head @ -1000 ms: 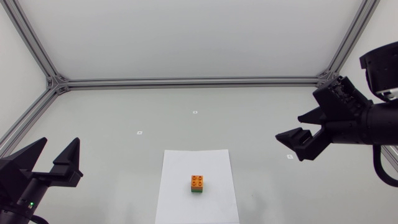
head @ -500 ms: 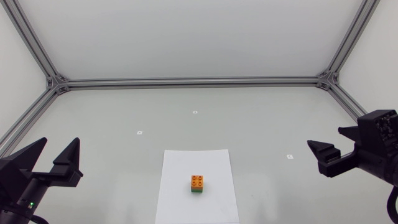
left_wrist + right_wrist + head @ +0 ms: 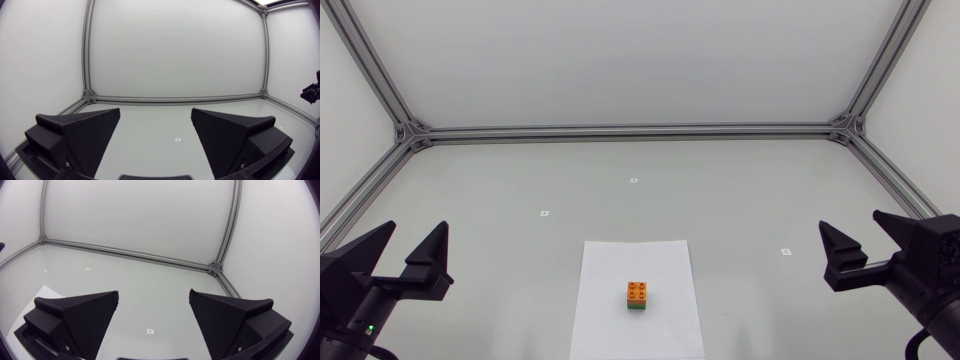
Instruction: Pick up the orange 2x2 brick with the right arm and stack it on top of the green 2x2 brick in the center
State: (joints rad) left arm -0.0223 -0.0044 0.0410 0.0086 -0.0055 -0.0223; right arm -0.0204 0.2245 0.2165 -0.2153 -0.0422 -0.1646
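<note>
The orange 2x2 brick [image 3: 638, 292] sits stacked on the green 2x2 brick [image 3: 637, 308], whose lower edge shows beneath it, on a white sheet of paper [image 3: 665, 260] in the head view. My right gripper [image 3: 868, 246] stands open at the right edge, far from the stack, with nothing between its fingers. My left gripper [image 3: 408, 251] is open at the left edge, also empty. In the left wrist view the left gripper [image 3: 155, 131] is open over bare table. In the right wrist view the right gripper [image 3: 154, 312] is open too; neither wrist view shows the bricks.
An aluminium frame rail [image 3: 630, 131] runs along the table's far edge and down both sides. Small white markers [image 3: 633, 181] dot the table surface. A corner of the paper [image 3: 46, 291] shows beside the right gripper's finger.
My right arm has drawn back from above the table's right side to the right edge and lowered, gripper open throughout. The stack and left arm have not moved.
</note>
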